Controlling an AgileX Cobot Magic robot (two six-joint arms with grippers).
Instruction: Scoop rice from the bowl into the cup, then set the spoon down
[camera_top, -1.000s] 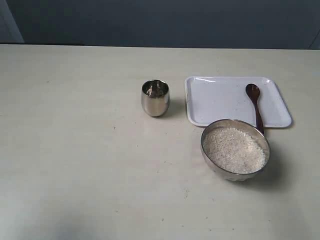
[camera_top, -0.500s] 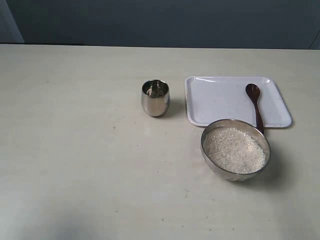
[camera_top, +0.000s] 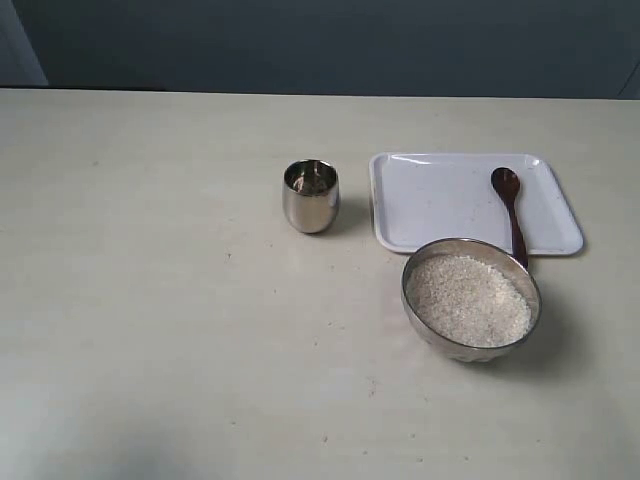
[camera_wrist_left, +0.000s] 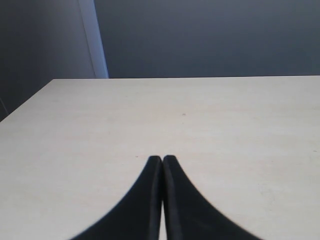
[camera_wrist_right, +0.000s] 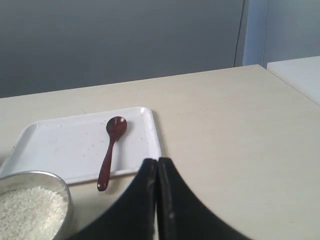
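A wide steel bowl (camera_top: 418, 268) holds white rice (camera_top: 468, 299) on the right of the table. The small steel cup (camera_top: 311, 196) stands upright to its left, farther back. The dark wooden spoon (camera_top: 511, 206) lies on the white tray (camera_top: 430, 200), its handle end over the tray's edge behind the bowl. Neither gripper appears in the exterior view. My right gripper (camera_wrist_right: 157, 161) is shut and holds nothing, a little apart from the spoon (camera_wrist_right: 110, 148), the tray (camera_wrist_right: 60, 145) and the bowl (camera_wrist_right: 64, 186). My left gripper (camera_wrist_left: 162, 159) is shut over bare table.
The cream table (camera_top: 150, 300) ends at a dark wall behind. In the right wrist view a second white surface (camera_wrist_right: 300, 72) lies beyond the table's corner.
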